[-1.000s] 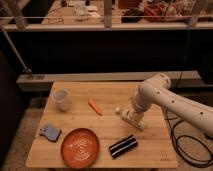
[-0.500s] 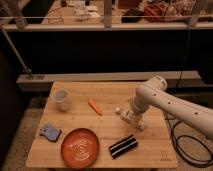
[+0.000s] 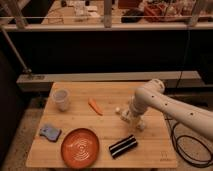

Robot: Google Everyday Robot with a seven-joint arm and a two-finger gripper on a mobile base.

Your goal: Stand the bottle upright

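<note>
Gripper (image 3: 132, 119) coming down over lying bottle (image 3: 121, 110)

Gripper (image 3: 129, 119): low over the right half of the table (image 3: 107, 90), fingers spread, at the bottle (image 3: 120, 110).
Right side: arm (image 3: 167, 104) slants in, blocking that approach.
Left of bottle: carrot (image 3: 95, 106) near, bare strip between.
Front: striped block (image 3: 123, 146) near the gripper; plate (image 3: 80, 147) to its left.
Left edge: cup (image 3: 61, 98) at the back, blue cloth (image 3: 50, 132) in front, open wood between the 2.
</note>
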